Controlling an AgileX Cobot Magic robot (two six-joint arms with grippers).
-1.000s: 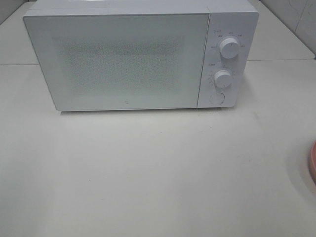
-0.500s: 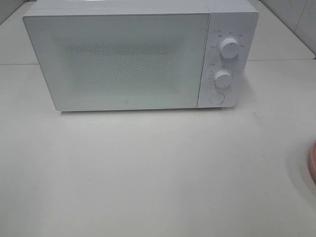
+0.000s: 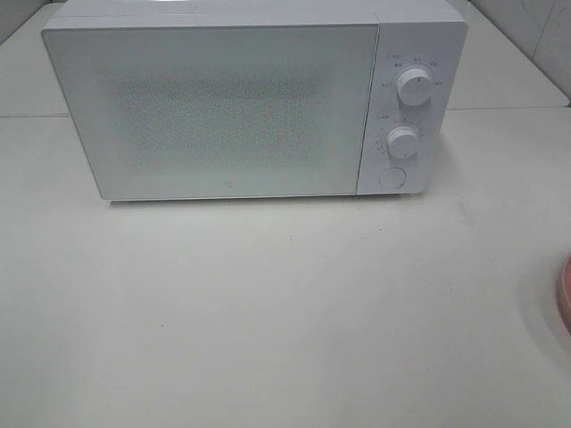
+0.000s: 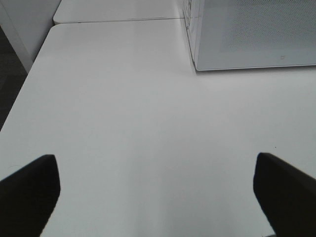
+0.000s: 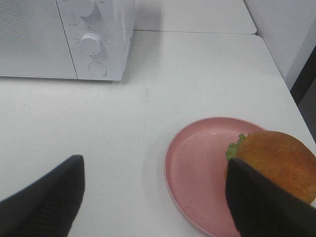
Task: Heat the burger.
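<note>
The burger (image 5: 274, 160), with a golden-brown bun and a frill of green lettuce, sits on the right side of a round pink plate (image 5: 197, 168) in the right wrist view. My right gripper (image 5: 155, 202) hovers open above the table in front of the plate; one dark finger (image 5: 266, 205) overlaps the burger's near edge, and nothing lies between the jaws. The left gripper (image 4: 158, 197) is open wide over bare table, well short of the white microwave (image 3: 214, 107). The microwave door is closed. The exterior view shows only a sliver of the plate (image 3: 566, 294) and neither gripper.
The microwave has two round knobs (image 3: 415, 86) (image 3: 402, 141) and a round button (image 3: 392, 176) on its right panel. The white table (image 3: 268, 312) stretches in front of it. A table edge and dark floor (image 4: 10, 84) lie on the left arm's side.
</note>
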